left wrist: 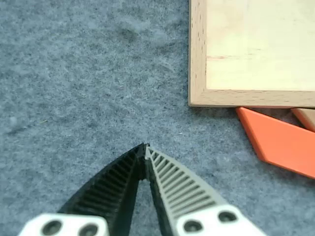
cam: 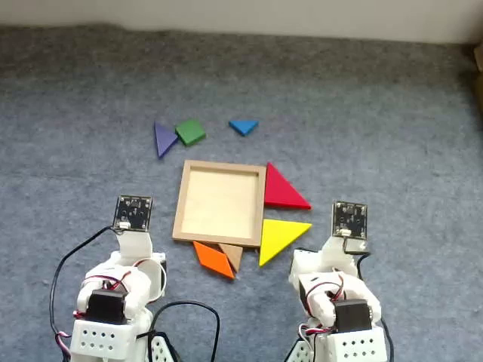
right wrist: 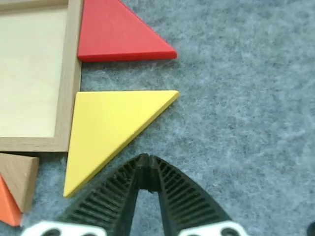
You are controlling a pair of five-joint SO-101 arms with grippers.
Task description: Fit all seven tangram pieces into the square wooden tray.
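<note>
Orange parallelogram [cam: 213, 258] lies slantwise, seemingly touching tray [cam: 181, 204].

Looks like a robotics test bench: grey felt mat [cam: 362, 90] under everything, pale wall [cam: 264, 13] along the frame's top edge. My left arm [cam: 121, 290] and right arm [cam: 336, 298] sit at the bottom, black cable [cam: 64, 264] exposed.

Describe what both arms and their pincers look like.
The left arm and right arm are white plastic with black motors and thin red wires; black cables loop from the left one. Each wrist carries a square black circuit board. The left pincer has one black and one grey ribbed, tapering finger; the right pincer two black ones.
</note>
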